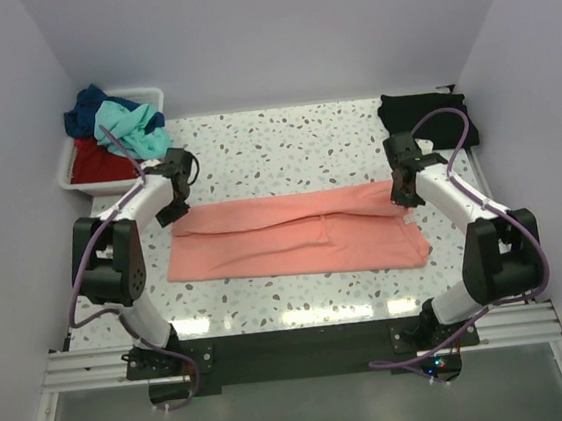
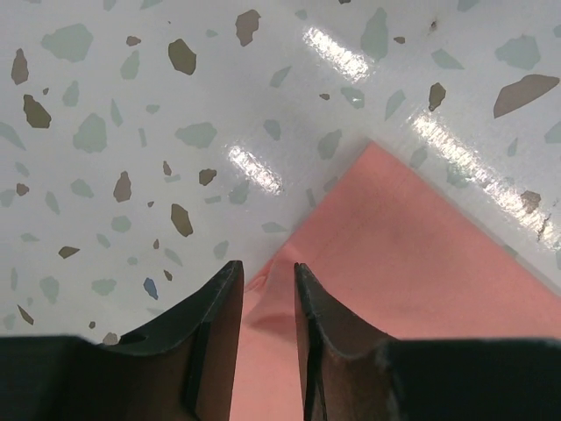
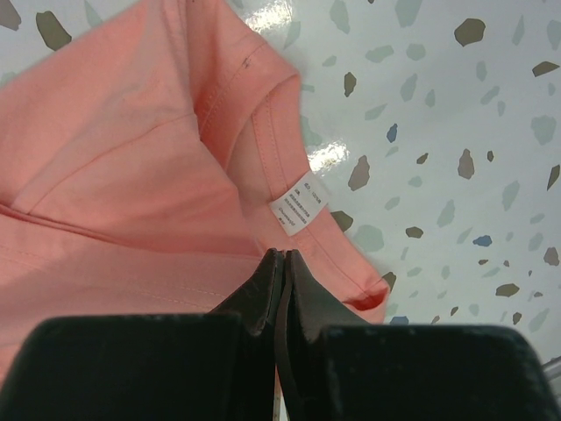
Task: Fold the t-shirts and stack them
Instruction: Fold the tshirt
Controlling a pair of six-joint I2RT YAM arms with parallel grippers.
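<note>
With the left claw [image 2: 266,268] parted narrowly over a corner of the salmon-pink t-shirt [image 1: 299,235] and the right claw [image 3: 282,256] pinched shut on thin cloth beside the collar, the risk was that a one-sided pull would drag the limp fabric across the glossy speckled tabletop [image 1: 284,140] and skew the long folded band. The shirt lay across the middle of the tabletop, soft and matte, with stitched hems and a small white label [image 3: 298,209] at the neck.
</note>
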